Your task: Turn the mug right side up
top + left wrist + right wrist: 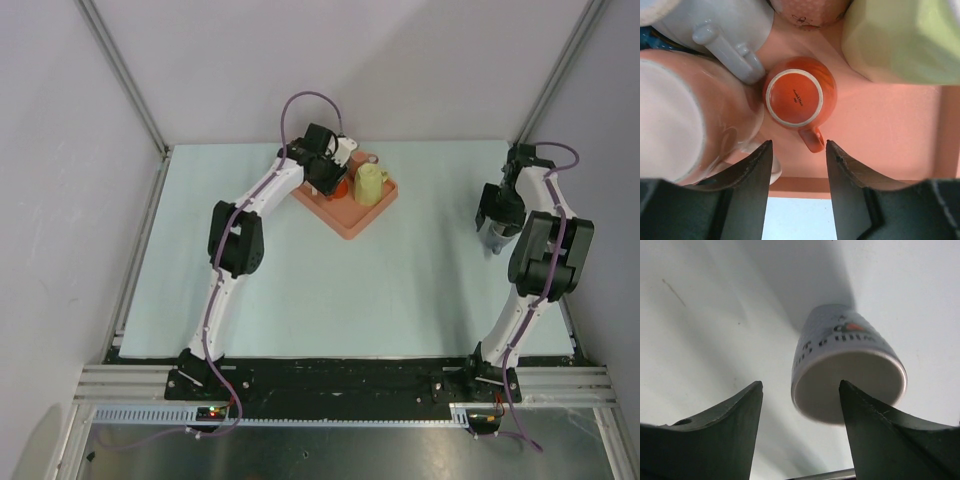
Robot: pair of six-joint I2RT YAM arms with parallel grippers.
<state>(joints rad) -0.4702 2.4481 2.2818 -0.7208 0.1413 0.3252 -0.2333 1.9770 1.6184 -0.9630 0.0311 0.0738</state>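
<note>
Neighbouring cups (900, 40) cropped. Orange mug (799, 97) base-up on tray (890, 130), left claw (799, 146) open above; right claw (800, 384) open over upright white mug (850, 375).

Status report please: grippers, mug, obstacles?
Left gripper open over orange mug, base up. Right gripper open at white cup. Grey mug close beside.

A pale mint worktop (300, 300) fills the middle. Plain white walls (400, 60) close it in at 9, 12 and 3 o'clock, joined by grey aluminium posts (123, 75). At 6 o'clock a ribbed metal rail (120, 383) borders a brushed steel sheet (330, 455). The light is soft and even.
</note>
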